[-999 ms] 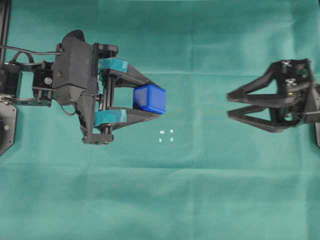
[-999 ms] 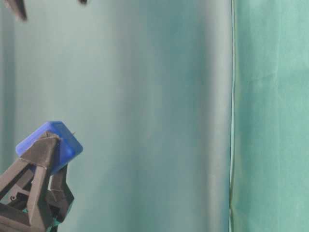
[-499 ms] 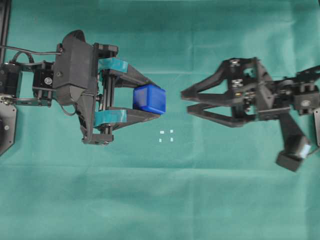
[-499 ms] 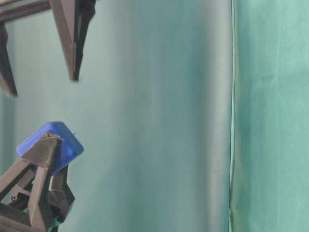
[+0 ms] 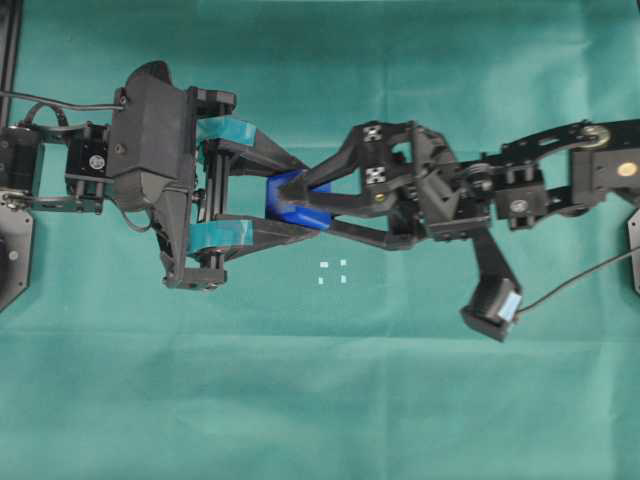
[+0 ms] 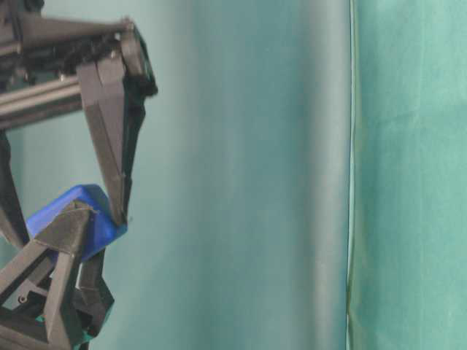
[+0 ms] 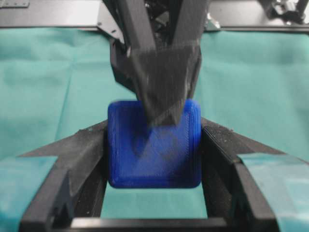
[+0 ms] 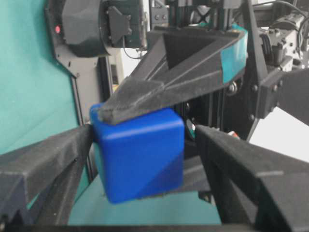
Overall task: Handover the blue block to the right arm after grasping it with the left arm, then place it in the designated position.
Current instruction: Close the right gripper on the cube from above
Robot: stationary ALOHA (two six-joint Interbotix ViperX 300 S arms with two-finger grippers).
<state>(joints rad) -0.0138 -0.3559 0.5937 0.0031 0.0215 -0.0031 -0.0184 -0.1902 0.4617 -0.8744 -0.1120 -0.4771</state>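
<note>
My left gripper [image 5: 312,197], its fingers banded with teal tape, is shut on the blue block [image 5: 286,189] and holds it above the green cloth. In the left wrist view the block [image 7: 154,159] is pinched between both pads. My right gripper [image 5: 290,201], all black, stands open around the same block, turned crosswise to the left fingers. In the right wrist view the block [image 8: 140,159] lies against one right finger [image 8: 48,159], with a gap to the other. The table-level view shows the block [image 6: 82,208] between the right fingers. The designated position [image 5: 332,272], small white marks, lies just below the grippers, uncovered.
Green cloth covers the table and backdrop, with a vertical seam [image 6: 350,175] at the right. The right arm [image 5: 560,185] stretches across from the right edge, its wrist camera and cable [image 5: 492,305] hanging below. A black frame post [image 5: 10,50] runs along the far left.
The right arm has swept left from the right edge, and its open fingers now straddle the block. The left gripper and the block have stayed still.
</note>
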